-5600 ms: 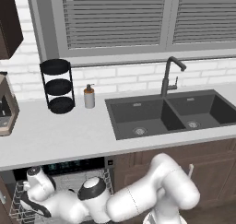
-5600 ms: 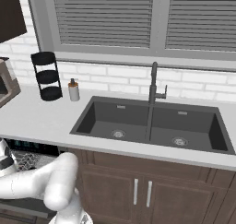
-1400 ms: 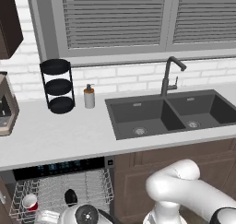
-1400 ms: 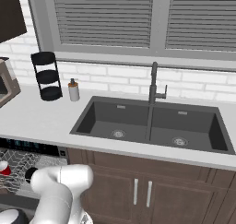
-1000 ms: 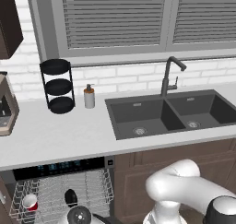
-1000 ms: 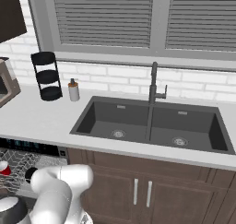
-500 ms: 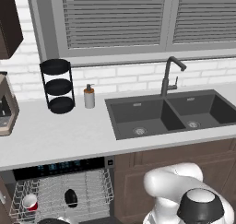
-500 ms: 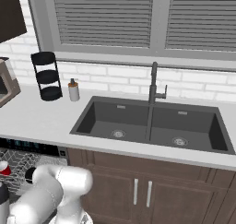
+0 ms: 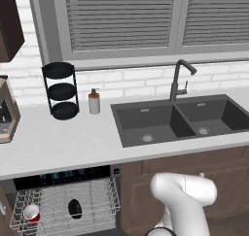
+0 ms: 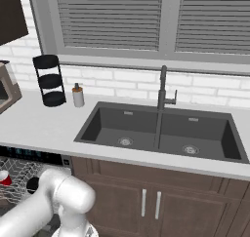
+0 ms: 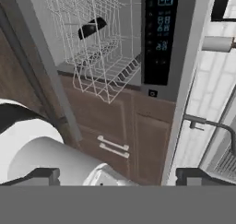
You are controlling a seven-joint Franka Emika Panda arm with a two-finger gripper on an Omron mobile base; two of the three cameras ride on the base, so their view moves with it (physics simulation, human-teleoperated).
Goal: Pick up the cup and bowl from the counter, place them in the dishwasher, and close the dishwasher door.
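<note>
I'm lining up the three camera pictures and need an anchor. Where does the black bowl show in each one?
Left base view: the bowl stands on edge in the white wire rack, lower left, right of the red cup.
Right base view: at the far left edge, low, in the same rack.
Hand view: top, left of centre, among the rack wires.
Shared landmark: the dishwasher's black control strip.

I see a red cup (image 9: 32,213) with a white rim and a black bowl (image 9: 74,208) in the white wire rack (image 9: 68,206), at seven o'clock below the pale grey counter (image 9: 58,143).
</note>
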